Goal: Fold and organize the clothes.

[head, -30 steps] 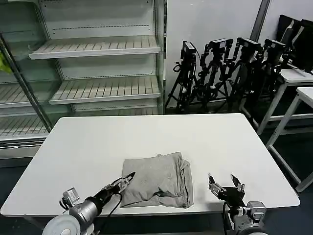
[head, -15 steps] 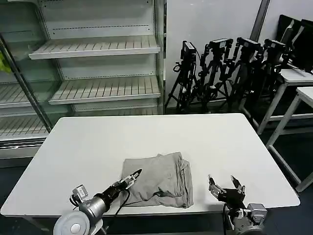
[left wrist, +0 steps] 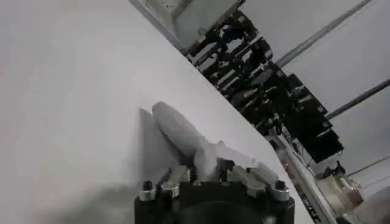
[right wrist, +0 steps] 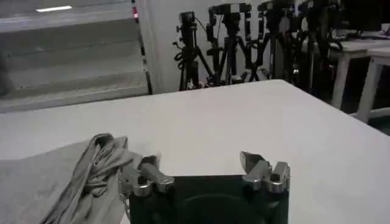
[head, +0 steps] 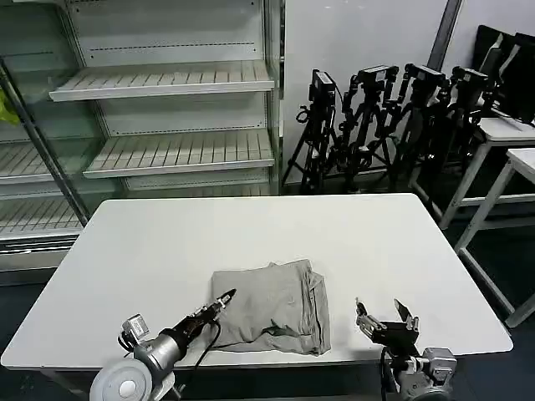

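1. As I look down from the head camera, the folded grey shirt [head: 269, 307] lies on the white table [head: 150, 251], close to the near edge and about midway across.
2. My left gripper [head: 224, 299] sits low over the shirt's left edge, its tips drawn together to a point on the fabric; I cannot tell whether any cloth is pinched between them.
3. From the left wrist camera the shirt [left wrist: 183, 131] shows as a rounded fold just ahead of the fingers [left wrist: 173, 180].
4. My right gripper [head: 384, 316] rests near the table's front edge, just to the right of the shirt and clear of it, fingers spread apart and holding nothing.
5. In the right wrist camera the bunched edge of the shirt [right wrist: 97, 161] lies beside that gripper [right wrist: 204, 167].
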Motion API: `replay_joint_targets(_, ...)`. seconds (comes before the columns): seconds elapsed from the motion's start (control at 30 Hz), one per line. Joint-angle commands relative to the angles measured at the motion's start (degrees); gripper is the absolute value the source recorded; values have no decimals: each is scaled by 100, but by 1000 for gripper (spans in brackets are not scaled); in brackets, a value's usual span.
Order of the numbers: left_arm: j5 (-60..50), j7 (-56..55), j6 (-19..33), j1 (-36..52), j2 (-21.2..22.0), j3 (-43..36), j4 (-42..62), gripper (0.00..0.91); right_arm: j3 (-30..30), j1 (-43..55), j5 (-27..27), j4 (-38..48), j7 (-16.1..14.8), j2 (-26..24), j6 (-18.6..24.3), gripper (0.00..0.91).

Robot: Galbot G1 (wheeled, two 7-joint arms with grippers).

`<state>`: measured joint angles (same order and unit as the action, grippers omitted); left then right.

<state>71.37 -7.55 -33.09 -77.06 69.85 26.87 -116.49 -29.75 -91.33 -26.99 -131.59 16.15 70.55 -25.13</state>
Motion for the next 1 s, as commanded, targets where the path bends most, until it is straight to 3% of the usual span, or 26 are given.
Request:
replay_joint_targets(0.03,135,-7,2,-37,13,201,-75,20,-46,14,-45,-12,-1,-21,-5,907)
replay_joint_targets(0.2,277,-42,-4,-176,-194,552,-247,20,-69,85,-131,9,-6,-76,-5,907)
replay_joint_targets(0.33,376,-84,-12,-308,-611,1205,-426,20,-32,187,-202,51,-7,-104,-4,907)
replay_joint_targets(0.63,1288,-166,-34,-764,-2462,3635,-207,20,366,746,-391,240,-14,-187,6,907)
replay_joint_targets(0.77,1984,-432,-31,-925,-3042,4342,-327,20,524,912,-395,297,-16,-183,19,907)
replay_joint_targets(0.83,2372,-709,-22,-842,-3107,4435,-595,20,609,966,-382,285,-14,-179,19,907)
replay_joint_targets(0.9,2631,-963,-7,-607,-3006,4020,-1008,20,650,959,-366,270,-13,-179,18,907)
replay_joint_targets(1.0,2524,-1187,5,-282,-2308,2768,-1505,20,695,885,-247,246,-10,-174,18,907)
